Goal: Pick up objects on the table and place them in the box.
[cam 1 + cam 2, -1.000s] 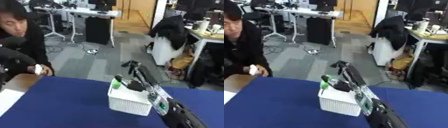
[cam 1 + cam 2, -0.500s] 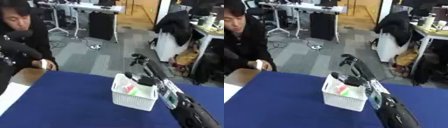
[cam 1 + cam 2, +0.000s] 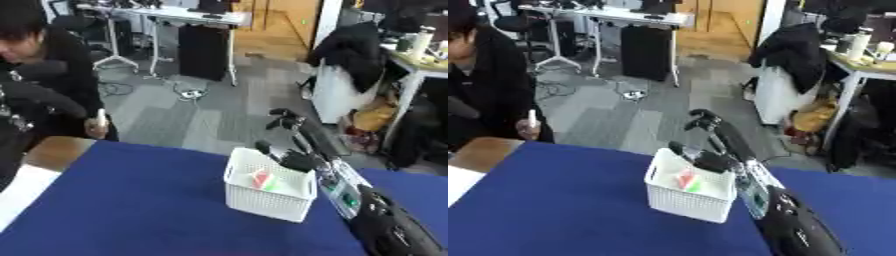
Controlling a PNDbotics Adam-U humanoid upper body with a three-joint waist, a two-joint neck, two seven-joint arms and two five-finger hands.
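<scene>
Above the white box [image 3: 269, 192], the right hand [image 3: 282, 120] should be lifted clear; its fingers are spread.

My table [image 3: 131, 200] is covered in a deep, plain blue cloth. At its left edge I see a strip of brown wood [image 3: 52, 150] and a white patch [image 3: 22, 192]. The box [image 3: 267, 197] is a white basket with a fine lattice pattern on its walls. Inside it I see a small red-pink shape [image 3: 260, 178] beside a light green one [image 3: 272, 184]. My right arm [image 3: 385, 225] is mostly black, with a silver-white section bearing small green marks. My right hand [image 3: 293, 159] above the basket is black. Beyond the table, the floor [image 3: 201, 115] is grey in paler and darker blocks.
</scene>
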